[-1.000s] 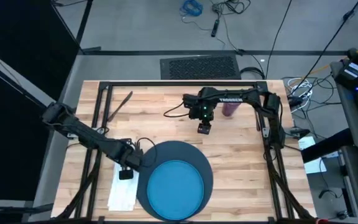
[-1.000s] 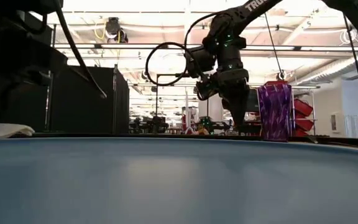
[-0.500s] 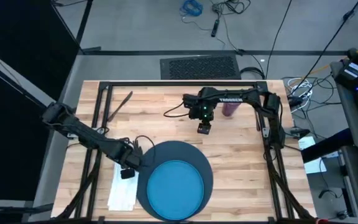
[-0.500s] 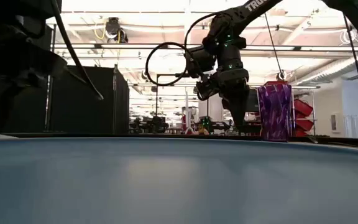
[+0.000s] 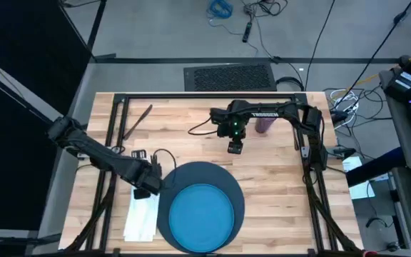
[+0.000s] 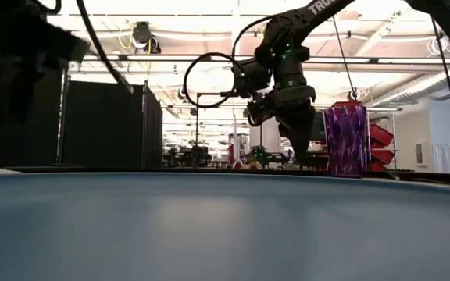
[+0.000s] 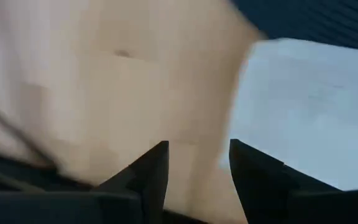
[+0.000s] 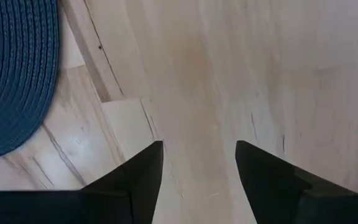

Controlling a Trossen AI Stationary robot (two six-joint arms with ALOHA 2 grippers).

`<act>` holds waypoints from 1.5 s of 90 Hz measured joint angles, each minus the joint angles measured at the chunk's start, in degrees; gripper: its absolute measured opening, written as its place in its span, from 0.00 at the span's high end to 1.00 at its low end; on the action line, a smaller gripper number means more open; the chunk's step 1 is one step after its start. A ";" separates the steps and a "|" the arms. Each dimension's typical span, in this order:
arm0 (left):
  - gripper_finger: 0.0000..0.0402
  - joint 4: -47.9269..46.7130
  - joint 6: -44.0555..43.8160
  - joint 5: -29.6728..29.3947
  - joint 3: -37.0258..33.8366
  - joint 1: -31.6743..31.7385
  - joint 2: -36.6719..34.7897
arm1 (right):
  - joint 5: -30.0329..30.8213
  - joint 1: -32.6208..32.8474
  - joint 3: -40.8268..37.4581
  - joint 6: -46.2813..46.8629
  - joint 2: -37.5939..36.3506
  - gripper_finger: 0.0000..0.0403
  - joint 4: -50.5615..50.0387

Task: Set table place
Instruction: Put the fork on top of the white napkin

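Beside the navy mat (image 5: 228, 178), above the white napkin (image 5: 143, 218), I see my left gripper (image 5: 147, 184), fingers parted and empty. Near the purple cup (image 5: 264, 126), my right gripper (image 5: 235, 148) hangs spread over bare table (image 5: 277, 171).

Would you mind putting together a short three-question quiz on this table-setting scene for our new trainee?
1. True or false: the blue plate lies on the navy mat.
2. Where is the white napkin?
A. On the plate
B. On the table, on the left arm's side of the mat
C. Beside the purple cup
3. Fill in: both the left gripper and the right gripper are open and hold ____.

Key
1. True.
2. B.
3. Nothing; bare wood shows between each pair of fingers.
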 joint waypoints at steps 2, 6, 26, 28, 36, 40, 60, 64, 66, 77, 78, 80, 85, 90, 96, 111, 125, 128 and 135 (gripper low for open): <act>0.63 -0.95 0.47 -1.72 0.24 0.00 0.00 | 0.18 -0.01 0.00 -0.47 0.00 0.53 -0.03; 0.63 -2.68 1.43 -5.51 0.42 0.00 0.00 | 0.98 -0.02 0.00 -1.35 -0.08 0.53 -0.29; 0.63 -3.72 -2.25 -19.09 0.72 0.51 0.00 | 7.69 0.57 4.84 -5.35 -3.97 0.53 -3.58; 0.63 -3.74 -2.28 -21.13 1.04 0.73 0.00 | 7.67 0.63 5.92 -5.81 -4.72 0.53 -3.50; 0.63 -4.16 -2.85 -29.04 2.97 1.79 -2.69 | 7.43 1.14 9.98 -7.77 -8.61 0.53 -1.84; 0.63 -4.37 -2.84 -32.26 4.33 2.34 -5.41 | 7.29 1.34 11.54 -8.66 -10.91 0.53 -0.52; 0.63 -2.58 -5.61 -47.04 8.09 2.95 -25.98 | 4.00 1.42 11.92 -6.14 -24.93 0.53 5.56; 0.63 -0.76 -5.92 -49.10 7.67 2.95 -30.47 | 4.03 1.42 10.63 -4.05 -27.62 0.53 6.51; 0.63 0.79 -5.92 -49.63 7.37 2.95 -32.53 | 4.02 1.43 9.87 -3.15 -28.86 0.53 6.93; 0.63 12.91 -2.14 -49.75 3.94 2.98 -40.83 | 3.05 2.28 4.05 -2.43 -35.05 0.53 6.62; 0.63 14.15 -1.11 -49.69 3.52 2.97 -41.23 | 2.85 2.31 3.37 -2.60 -35.58 0.53 6.68; 0.63 16.54 1.25 -49.48 2.69 2.97 -41.87 | 2.62 2.40 1.92 -2.87 -36.68 0.53 6.85; 0.63 22.27 7.42 -47.88 0.54 2.97 -42.85 | 2.44 2.82 -1.91 -2.78 -39.18 0.53 7.23; 0.63 26.30 12.14 -46.62 -1.18 2.97 -43.08 | 2.46 3.13 -6.15 -1.29 -41.34 0.53 7.85; 0.63 30.50 16.01 -46.29 -3.04 2.95 -43.06 | 2.59 3.33 -11.41 1.00 -43.17 0.53 8.36; 0.63 31.27 18.59 -46.39 -4.74 3.12 -41.11 | 2.98 3.37 -23.20 10.14 -44.97 0.53 9.97; 0.63 33.08 18.89 -46.71 -4.74 5.09 -37.42 | 2.74 3.64 -29.69 19.00 -43.78 0.53 10.81; 0.63 33.36 19.38 -46.71 -4.75 5.63 -36.87 | 2.35 3.98 -30.79 19.61 -43.76 0.53 9.92; 0.63 34.12 20.10 -46.72 -4.76 6.82 -35.82 | 0.78 4.50 -33.20 22.09 -43.69 0.53 7.11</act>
